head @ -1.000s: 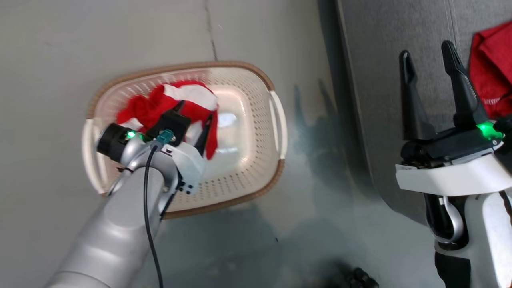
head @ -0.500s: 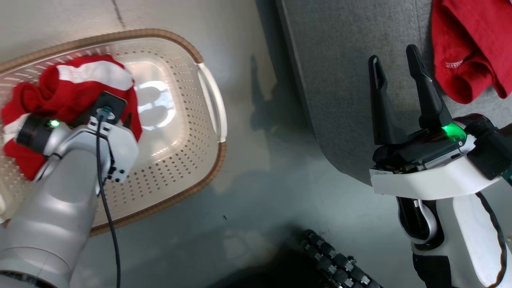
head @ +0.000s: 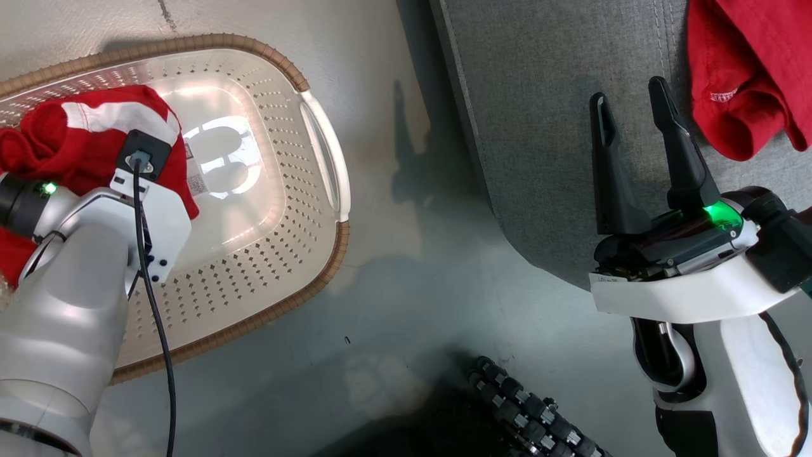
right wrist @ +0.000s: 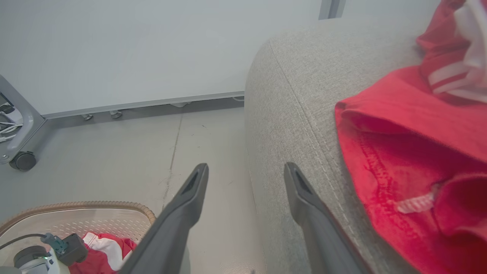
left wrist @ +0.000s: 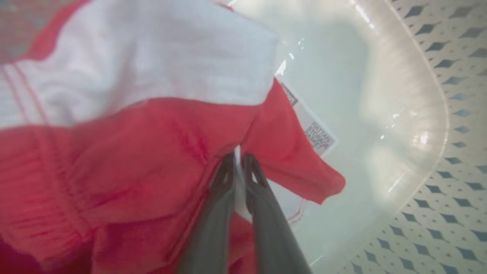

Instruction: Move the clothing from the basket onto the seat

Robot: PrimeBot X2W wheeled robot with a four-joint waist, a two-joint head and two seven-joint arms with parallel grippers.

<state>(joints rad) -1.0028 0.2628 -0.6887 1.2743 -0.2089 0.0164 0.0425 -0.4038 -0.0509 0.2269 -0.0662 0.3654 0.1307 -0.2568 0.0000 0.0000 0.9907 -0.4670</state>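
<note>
**Left gripper** inside the basket: its fingers are drawn nearly together and pinch a fold of the red-and-white garment, which lies bunched at one end of the basket. To the right of the fingertips the basket floor is bare, with its label half under the cloth and the perforated wall farther right.

**Right gripper**: the fingers stand wide apart and hold nothing. In the right wrist view the rounded edge of the sofa seat runs between them. Open floor lies left of the left finger. A second red garment rests on the seat right of the right finger.

**Change:** one second ago the left fingers stood spread over the garment, and now they have closed on it. The right fingers remain apart.
</note>
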